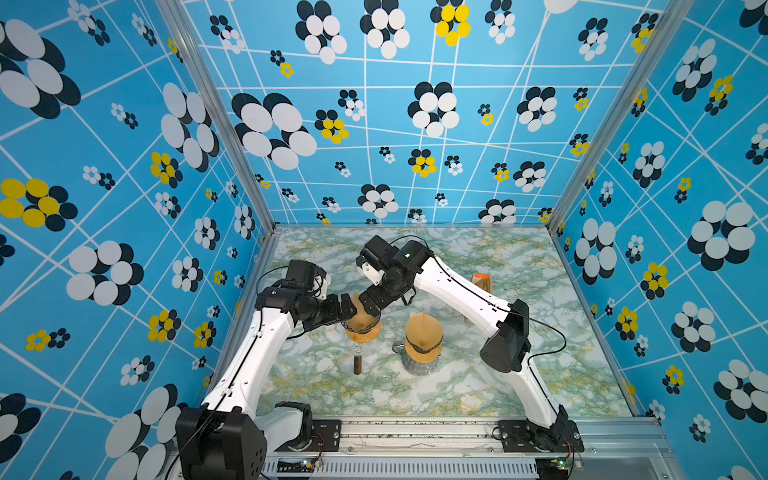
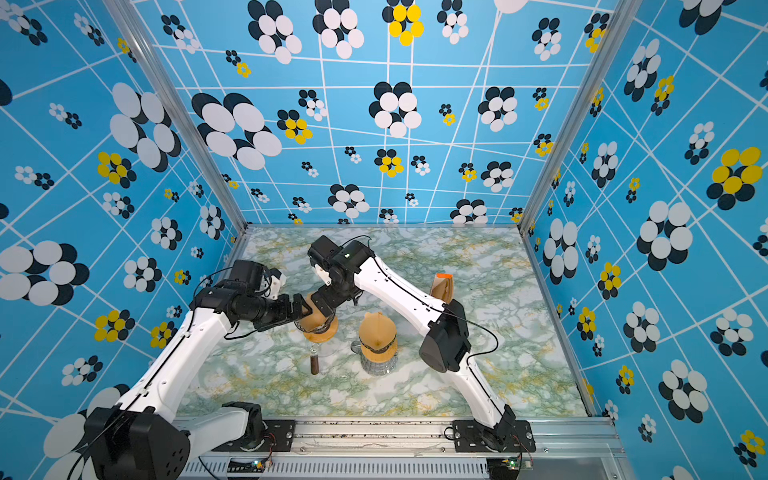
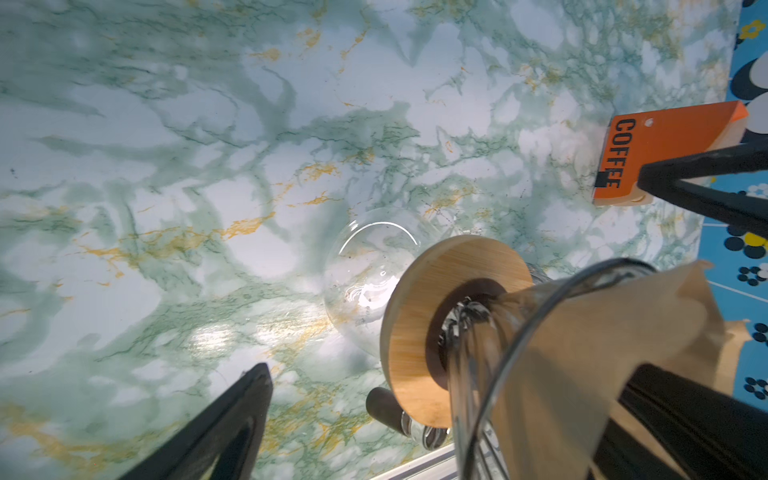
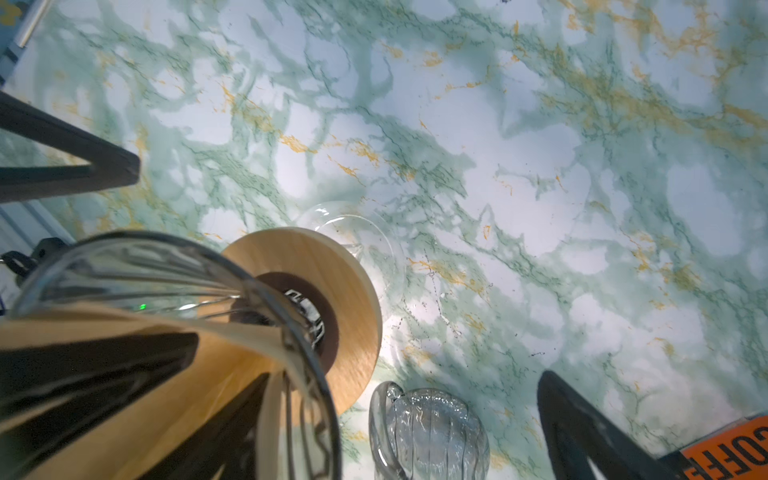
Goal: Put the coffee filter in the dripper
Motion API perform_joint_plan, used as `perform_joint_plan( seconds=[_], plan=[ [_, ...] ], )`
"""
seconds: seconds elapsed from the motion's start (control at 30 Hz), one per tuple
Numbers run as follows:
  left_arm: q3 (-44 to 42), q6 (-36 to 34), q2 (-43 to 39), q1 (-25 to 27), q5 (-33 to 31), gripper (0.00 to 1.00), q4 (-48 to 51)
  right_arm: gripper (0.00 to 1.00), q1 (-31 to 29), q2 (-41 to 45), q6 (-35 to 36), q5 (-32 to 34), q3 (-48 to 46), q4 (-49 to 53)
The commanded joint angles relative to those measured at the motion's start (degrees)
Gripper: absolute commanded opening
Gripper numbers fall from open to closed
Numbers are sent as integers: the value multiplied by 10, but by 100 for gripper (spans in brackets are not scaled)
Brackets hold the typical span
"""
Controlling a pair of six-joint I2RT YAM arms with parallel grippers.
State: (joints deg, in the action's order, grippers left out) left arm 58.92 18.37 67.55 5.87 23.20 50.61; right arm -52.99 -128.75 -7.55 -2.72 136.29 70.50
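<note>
The paper filter is light, limp and easily creased, so it is best nipped by its free upper edge. It already sits inside the glass dripper, which is brittle and slick. Left pincer is spread wide astride the rim, seemingly brushing the paper without pinching it. Right pincer is likewise spread wide over the opposite rim

Bright, even light, seemingly from overhead. Both top views are sharp, though the wide lens bows the walls at the edges. Soft shadows lie under my arms on the marble tabletop. Wrist views show white glare patches on the marble and highlights on the glass dripper. My fingers are close, dark and blurred.
</note>
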Motion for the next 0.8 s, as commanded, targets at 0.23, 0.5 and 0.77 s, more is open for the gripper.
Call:
perform_joint_plan(
  seconds=[0.23, 0.5, 0.77],
  plan=[
    [2, -18, 1, -5, 28, 99, -6, 99, 5, 22, -10, -52, -17, -18],
    [-13, -13, 17, -5, 28, 99, -31, 99, 6, 5, -7, -44, -14, -17],
    [-20, -15, 30, -3, 26, 99, -38, 99, 5, -4, -5, -34, -15, -12]
  ],
)
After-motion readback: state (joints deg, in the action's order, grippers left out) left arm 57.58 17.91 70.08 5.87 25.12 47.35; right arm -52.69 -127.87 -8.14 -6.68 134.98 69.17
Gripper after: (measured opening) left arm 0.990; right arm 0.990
